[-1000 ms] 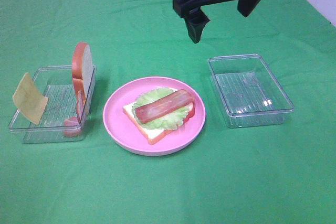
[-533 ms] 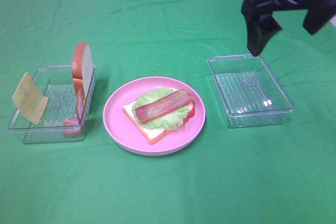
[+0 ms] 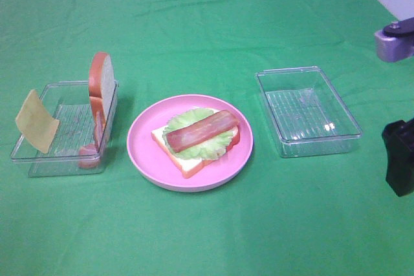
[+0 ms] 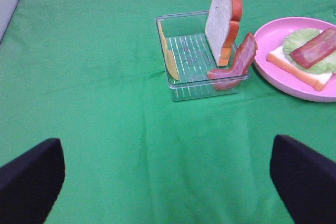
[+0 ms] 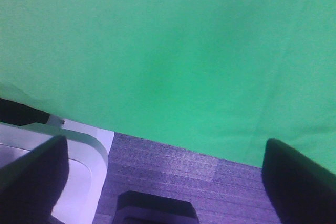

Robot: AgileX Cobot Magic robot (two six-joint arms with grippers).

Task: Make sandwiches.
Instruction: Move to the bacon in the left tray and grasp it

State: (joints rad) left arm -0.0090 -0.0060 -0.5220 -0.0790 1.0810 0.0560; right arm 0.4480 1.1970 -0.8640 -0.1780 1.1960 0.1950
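Gripper on left (image 4: 168,174) wide apart and empty; gripper on right (image 5: 165,169) likewise.

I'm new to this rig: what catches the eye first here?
A pink plate in the middle holds stacked bread, lettuce and a bacon strip. In the left tray a bread slice stands upright, a second strip curls beside it, and cheese leans at the left end. Another tray sits right of the plate.
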